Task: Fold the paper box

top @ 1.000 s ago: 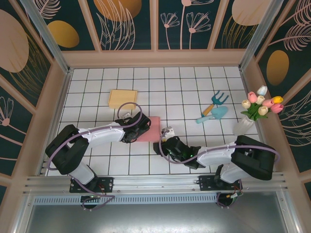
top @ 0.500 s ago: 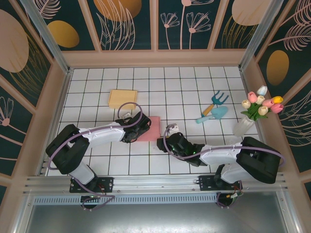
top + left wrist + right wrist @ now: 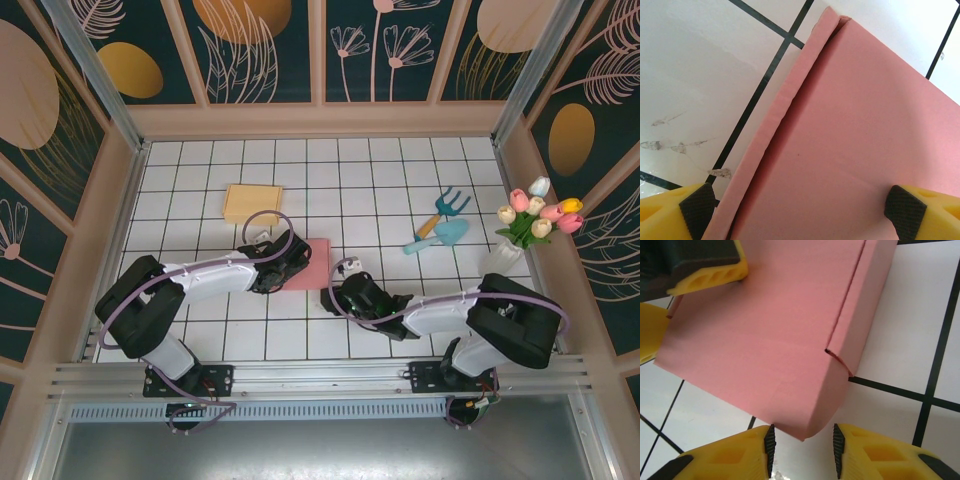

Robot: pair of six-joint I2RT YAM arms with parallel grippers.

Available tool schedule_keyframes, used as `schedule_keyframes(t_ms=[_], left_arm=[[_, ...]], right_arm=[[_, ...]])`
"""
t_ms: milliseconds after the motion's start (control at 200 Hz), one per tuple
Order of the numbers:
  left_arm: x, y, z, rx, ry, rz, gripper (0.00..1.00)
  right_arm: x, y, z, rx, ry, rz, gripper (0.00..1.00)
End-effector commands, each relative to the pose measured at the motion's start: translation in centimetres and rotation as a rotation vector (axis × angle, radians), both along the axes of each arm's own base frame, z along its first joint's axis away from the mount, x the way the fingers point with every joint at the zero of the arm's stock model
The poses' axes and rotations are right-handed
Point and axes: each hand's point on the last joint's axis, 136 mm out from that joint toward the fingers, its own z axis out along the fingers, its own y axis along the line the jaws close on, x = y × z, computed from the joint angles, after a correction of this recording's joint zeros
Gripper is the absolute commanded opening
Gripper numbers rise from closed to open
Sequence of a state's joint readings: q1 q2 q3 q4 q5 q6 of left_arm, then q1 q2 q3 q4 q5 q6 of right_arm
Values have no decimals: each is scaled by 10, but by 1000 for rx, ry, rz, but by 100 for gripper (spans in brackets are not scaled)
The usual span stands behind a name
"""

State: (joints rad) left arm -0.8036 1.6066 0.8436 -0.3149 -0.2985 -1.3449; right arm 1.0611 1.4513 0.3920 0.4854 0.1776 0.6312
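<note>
The pink paper box [image 3: 314, 262] lies flat on the white tiled table [image 3: 400, 180], lid folded down. My left gripper [image 3: 286, 264] is at its left edge. In the left wrist view the box [image 3: 855, 130] spreads under the left gripper [image 3: 802, 215], which is open wide, one pad [image 3: 696, 209] beyond the raised side flap, the other [image 3: 906, 214] above the top face. My right gripper [image 3: 334, 294] sits at the box's near right corner. In the right wrist view that rounded corner [image 3: 805, 430] points into the right gripper [image 3: 802, 452], whose jaws stand open and narrow on either side of it.
A flat yellow box [image 3: 251, 203] lies at the back left. Blue garden tools [image 3: 441, 224] and a vase of tulips [image 3: 524, 232] are on the right near the wall. The left gripper's yellow fingers [image 3: 705, 267] reach over the pink box's left edge.
My right gripper has sunk slightly at the pink box's near corner while its jaws narrowed. The left arm and the box have stayed put.
</note>
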Motion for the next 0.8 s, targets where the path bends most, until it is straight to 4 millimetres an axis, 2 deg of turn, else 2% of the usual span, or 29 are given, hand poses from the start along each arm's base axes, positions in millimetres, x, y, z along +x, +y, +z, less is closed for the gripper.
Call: schedule_keyframes(t_ms=[0, 120, 395, 565, 791], left_arm=[[-35, 34, -43, 149, 174, -6, 92], [-35, 34, -44, 151, 174, -5, 92], [-35, 33, -47, 151, 181, -9, 92], [-35, 33, -47, 151, 181, -9, 92], [-35, 33, -47, 150, 181, -8, 92]], right_arm=[[9, 8, 10, 43, -26, 7, 38], [9, 8, 9, 57, -23, 16, 37], [5, 12, 25, 127, -35, 39, 37], [12, 3, 19, 77, -34, -9, 38], [14, 4, 15, 75, -28, -1, 37]])
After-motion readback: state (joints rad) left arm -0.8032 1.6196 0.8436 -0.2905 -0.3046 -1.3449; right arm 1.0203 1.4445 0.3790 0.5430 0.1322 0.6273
